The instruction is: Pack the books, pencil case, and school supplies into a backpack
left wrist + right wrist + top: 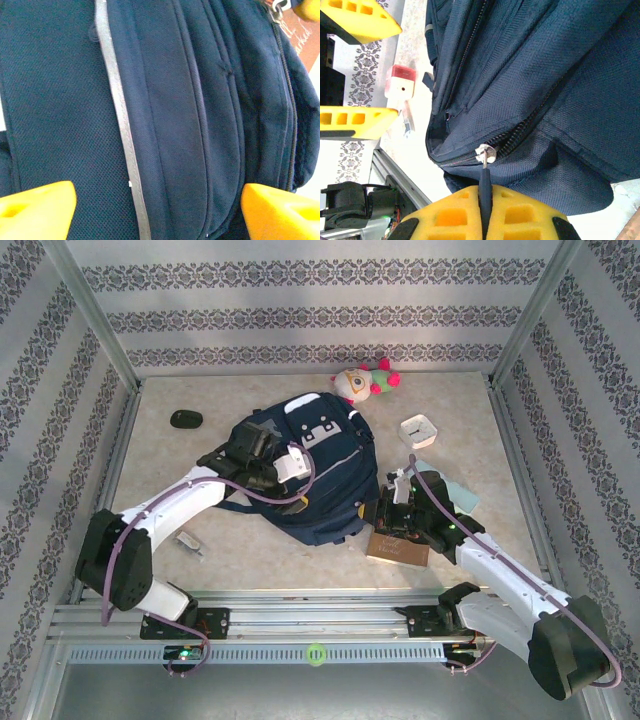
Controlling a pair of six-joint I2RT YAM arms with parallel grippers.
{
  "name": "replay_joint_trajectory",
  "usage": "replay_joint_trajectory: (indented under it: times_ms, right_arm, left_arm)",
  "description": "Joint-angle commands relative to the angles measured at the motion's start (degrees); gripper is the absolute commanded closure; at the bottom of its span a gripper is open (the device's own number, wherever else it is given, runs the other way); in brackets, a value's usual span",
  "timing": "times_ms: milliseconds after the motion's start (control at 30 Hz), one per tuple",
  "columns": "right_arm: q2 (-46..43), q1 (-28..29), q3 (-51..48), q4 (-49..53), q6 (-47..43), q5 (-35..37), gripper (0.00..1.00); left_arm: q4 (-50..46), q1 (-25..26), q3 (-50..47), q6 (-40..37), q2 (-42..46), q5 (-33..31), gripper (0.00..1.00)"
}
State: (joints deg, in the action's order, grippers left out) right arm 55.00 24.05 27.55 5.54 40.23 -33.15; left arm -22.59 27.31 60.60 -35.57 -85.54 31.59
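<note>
Right gripper (484, 202): clenched on the zip pull (483, 175) of the backpack (320, 465), at the bag's near-right corner. The slider (487, 152) sits part-way along its track, with the teeth parted on one side and meshed on the other.

Left gripper (157, 210): released, fingers wide apart over the backpack's near-left part. It grasps nothing; only navy fabric and a white stripe (120, 125) lie between them.

Backpack: lying flat at the middle of the table (280, 562), pocket side up.

Book (398, 548): on the table just near of the backpack's right corner, below the right gripper. Not packed.

Pencil case (466, 498): on the table right of the backpack, partly under the right arm. Not packed.

Small red-capped item (400, 86): loose on the table to the near left of the backpack. Not packed.

Status, as judged: early. The step in hand looks like unzipping, and the mouth is only partly open. Nothing can be seen inside the bag. Left to do: finish opening, then load the book, the pencil case and the loose supplies.
</note>
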Motion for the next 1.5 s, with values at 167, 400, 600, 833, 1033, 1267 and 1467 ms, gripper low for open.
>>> replay_joint_trajectory:
  times_ms: [167, 400, 600, 833, 1033, 1267, 1467]
  right_arm:
    - [-0.92, -0.94, -0.24, -1.11, -1.33, -2.83, 1.00]
    - [-0.09, -0.93, 0.26, -1.25, -1.63, -3.48, 1.00]
    - [-0.25, -1.53, 0.27, -1.11, -1.86, -3.76, 1.00]
    - [-0.64, -5.28, 1.25, 1.45, -3.16, -3.06, 1.00]
    - [2.65, -5.97, 5.49, 4.07, -7.02, -3.27, 1.00]
    - [0.20, 0.16, 9.30, 6.66, -7.15, 2.81, 1.00]
    - [1.33, 11.44, 10.08, 3.86, -2.81, 11.15, 1.00]
  left_arm:
    - [12.49, 1.86, -2.23, 0.69, -5.63, -0.22, 0.01]
    - [14.67, 3.55, -2.42, 1.98, -8.91, -1.29, 0.01]
    - [22.43, 4.95, -3.80, 7.61, -10.17, -12.28, 0.49]
    - [9.30, 6.09, 1.45, 22.58, -0.50, -25.21, 1.00]
    - [3.20, 6.99, 5.44, 38.23, 5.01, -30.92, 1.00]
    - [-6.56, 9.45, 18.99, 52.03, -2.79, -40.27, 1.00]
    - [-6.25, 11.17, 25.77, 58.29, -8.13, -41.18, 1.00]
